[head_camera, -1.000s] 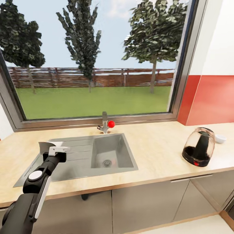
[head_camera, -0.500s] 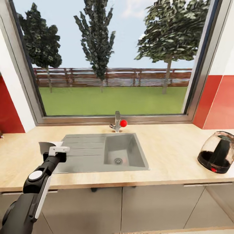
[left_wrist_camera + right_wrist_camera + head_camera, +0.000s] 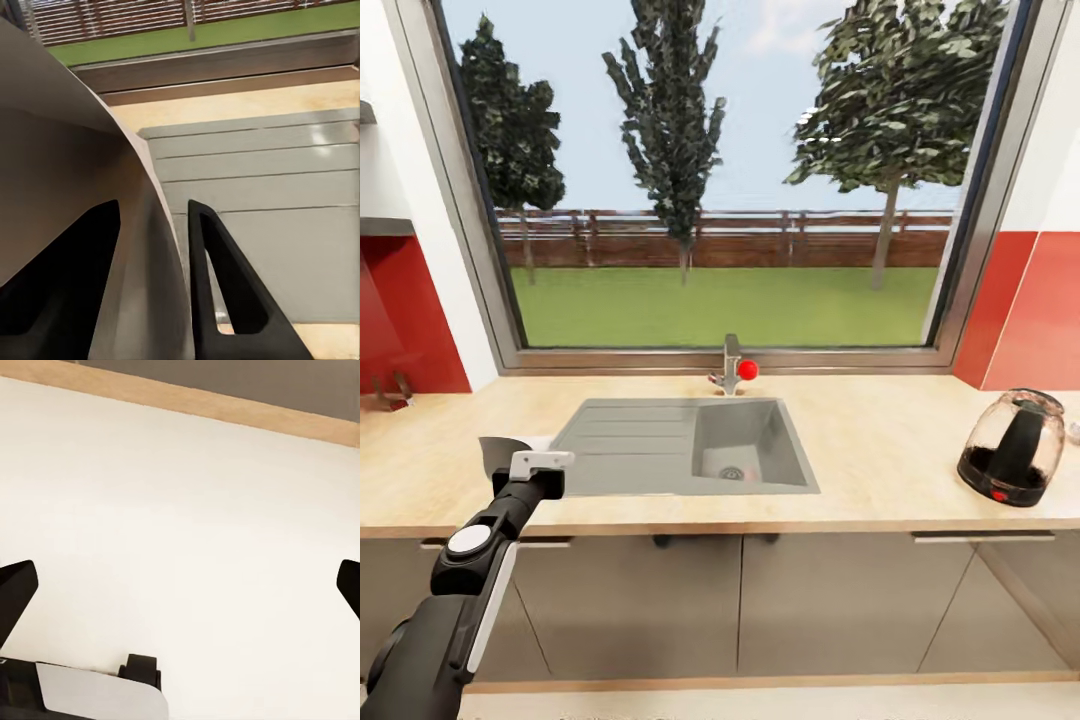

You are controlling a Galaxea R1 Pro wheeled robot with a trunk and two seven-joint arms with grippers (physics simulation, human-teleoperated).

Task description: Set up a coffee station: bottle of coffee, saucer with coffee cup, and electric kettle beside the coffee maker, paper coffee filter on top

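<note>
**Paper filter in my left jaws, kettle off to the right**

My left gripper [image 3: 510,458] is raised in front of me over the near edge of the countertop [image 3: 880,460], just beside the left end of the grey sink [image 3: 690,460]. Its jaws are closed on the paper coffee filter [image 3: 503,452], a pale grey cone that stands up from between the fingers. In the left wrist view the filter [image 3: 67,210] curves broadly across the frame, with one dark finger [image 3: 217,292] pressed against its side and the ribbed drainboard of the sink beyond it.

My right gripper [image 3: 180,607] points down at a plain pale floor [image 3: 187,510]; its dark fingertips sit at opposite edges of that picture, so the jaws are spread wide with nothing between them.

The electric kettle [image 3: 1015,447], glass-bodied with a black base and handle, stands upright on the countertop at the far right, well apart from the sink. A tap with a red knob [image 3: 735,368] rises behind the basin, under the large window [image 3: 730,180].
</note>
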